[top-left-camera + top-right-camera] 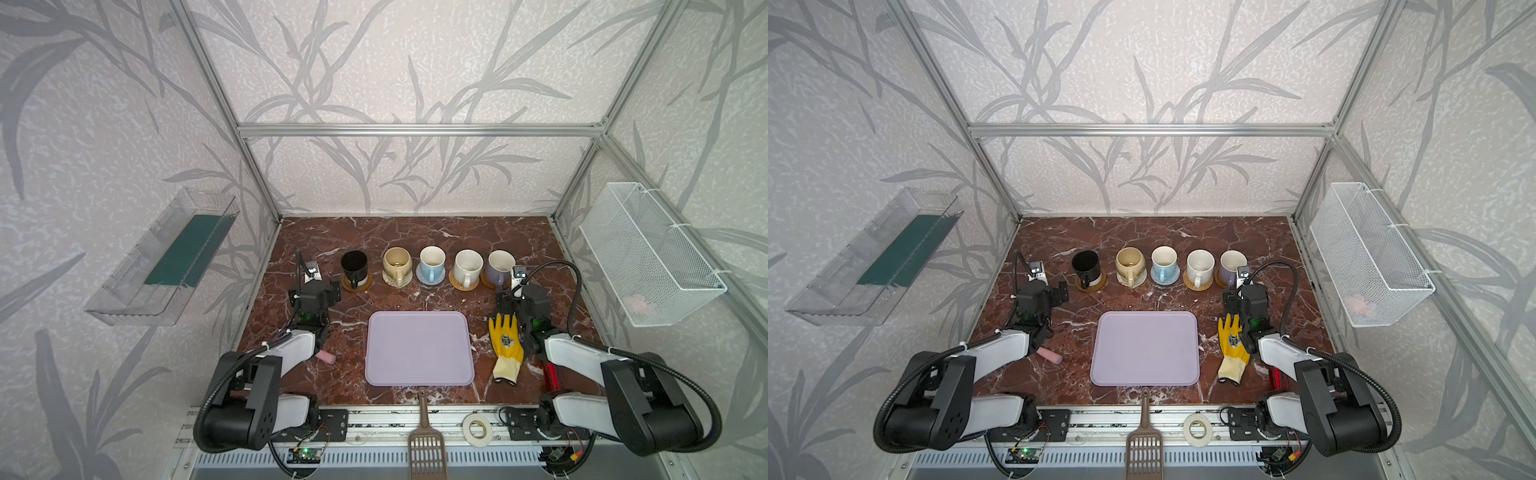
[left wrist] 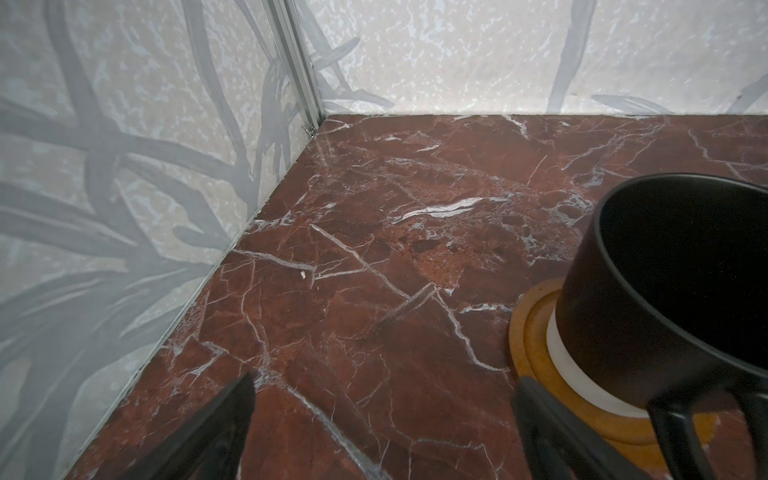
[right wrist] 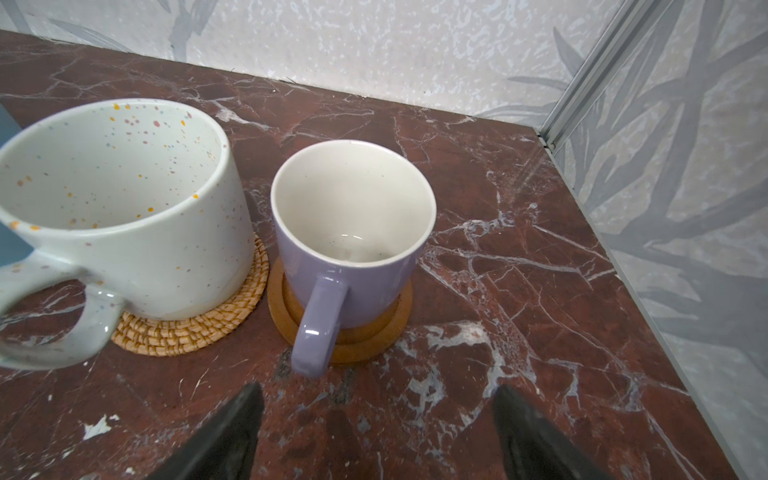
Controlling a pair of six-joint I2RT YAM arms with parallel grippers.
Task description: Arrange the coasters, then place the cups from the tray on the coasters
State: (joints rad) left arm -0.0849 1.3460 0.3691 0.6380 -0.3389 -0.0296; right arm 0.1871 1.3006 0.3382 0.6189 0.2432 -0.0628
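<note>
Five cups [image 1: 432, 259] on five coasters [image 3: 187, 332]

Aluminium framing [image 1: 419, 129] is enclosing a marble-look tabletop [image 1: 415, 237] with wallpapered panels [image 1: 415, 62], marking this as a lab robot cell.

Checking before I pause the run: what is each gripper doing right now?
Left gripper: open, empty, near the black mug.
Right gripper: open, empty, facing the lavender mug.
</note>
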